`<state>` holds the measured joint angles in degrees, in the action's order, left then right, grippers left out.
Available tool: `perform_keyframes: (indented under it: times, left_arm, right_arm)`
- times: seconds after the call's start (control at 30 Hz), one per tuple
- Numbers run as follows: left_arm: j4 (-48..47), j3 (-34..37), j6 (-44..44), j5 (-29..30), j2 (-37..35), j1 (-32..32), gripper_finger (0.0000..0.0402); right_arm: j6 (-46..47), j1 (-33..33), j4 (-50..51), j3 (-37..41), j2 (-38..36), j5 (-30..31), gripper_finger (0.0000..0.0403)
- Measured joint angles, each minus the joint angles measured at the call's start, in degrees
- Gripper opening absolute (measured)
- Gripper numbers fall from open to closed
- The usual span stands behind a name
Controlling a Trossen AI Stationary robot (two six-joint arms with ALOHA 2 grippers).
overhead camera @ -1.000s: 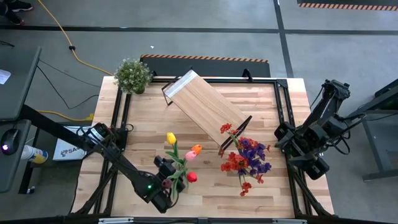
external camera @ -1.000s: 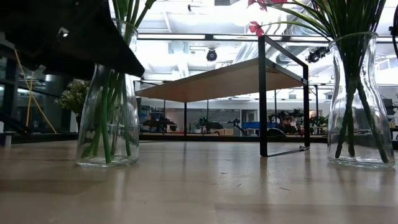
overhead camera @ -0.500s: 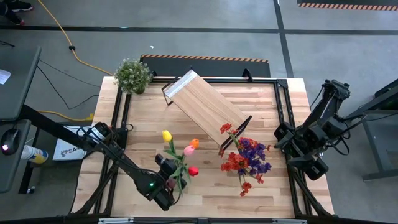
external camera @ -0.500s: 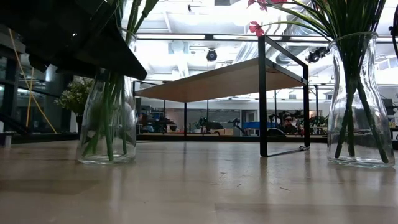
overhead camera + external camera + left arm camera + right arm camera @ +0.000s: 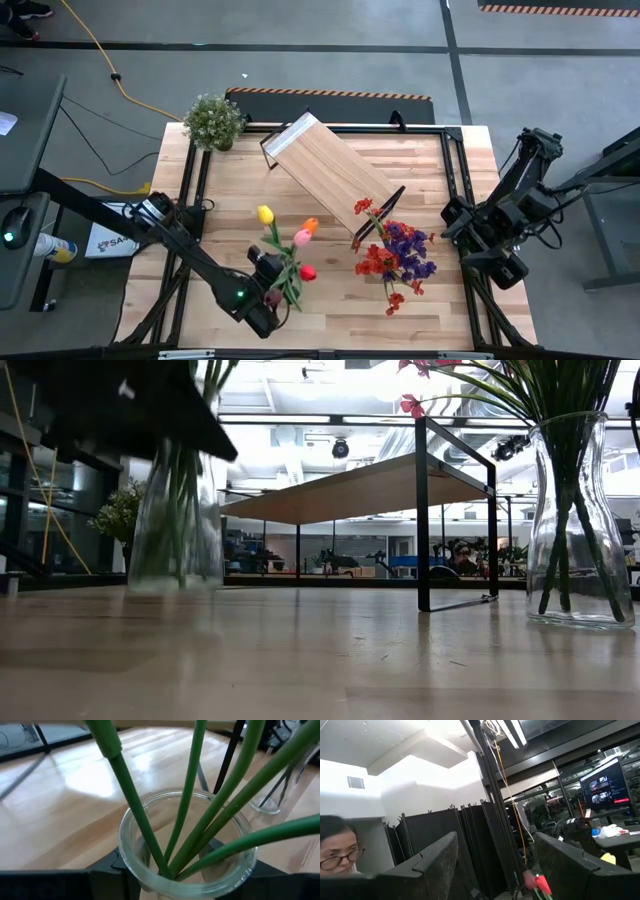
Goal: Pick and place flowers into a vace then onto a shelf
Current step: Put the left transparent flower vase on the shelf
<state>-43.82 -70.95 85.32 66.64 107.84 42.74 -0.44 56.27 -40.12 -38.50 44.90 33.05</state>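
Left gripper (image 5: 268,300) clamped round the neck of the glass vase (image 5: 178,520) of tulips (image 5: 285,245), lifted just clear of the worktop (image 5: 330,300). Right gripper (image 5: 470,238) parked at the right edge, fingers apart, empty. Shelf (image 5: 325,170) lying diagonally behind.

Bare desk (image 5: 330,310) runs along the front edge. The slanted shelf (image 5: 330,172) blocks the middle; two flower vases (image 5: 283,290) (image 5: 398,275) crowd its near end, leaving a wide gap between them.
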Motion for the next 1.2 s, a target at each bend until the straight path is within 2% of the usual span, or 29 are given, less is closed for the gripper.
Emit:
perform_keyframes:
  times: [0.3,0.57,0.83,1.03,1.2]
  left_arm:
    - [-14.52,-8.69,-0.77,0.69,-5.9,-1.73,0.0205]
    - [-21.75,-20.77,-11.98,1.47,-9.39,-7.44,0.0205]
    - [-24.1,-31.99,-24.66,2.13,-9.54,-17.54,0.0205]
    - [-23.93,-35.54,-30.2,0.66,-9.45,-26.61,0.0205]
    - [-23.42,-35.68,-32.57,0.06,-9.43,-33.46,0.0205]
  right_arm:
    - [-1.47,-0.02,-0.33,0.0,-0.98,1.78,0.0255]
    - [-3.04,-0.02,-0.45,0.0,-2.31,4.06,0.0255]
    - [-3.66,-0.02,-0.44,0.0,-2.57,3.97,0.0255]
    - [-4.15,-0.02,-0.42,0.0,-2.57,3.94,0.0255]
    - [-5.95,-0.02,-0.42,0.0,-2.61,3.93,0.0255]
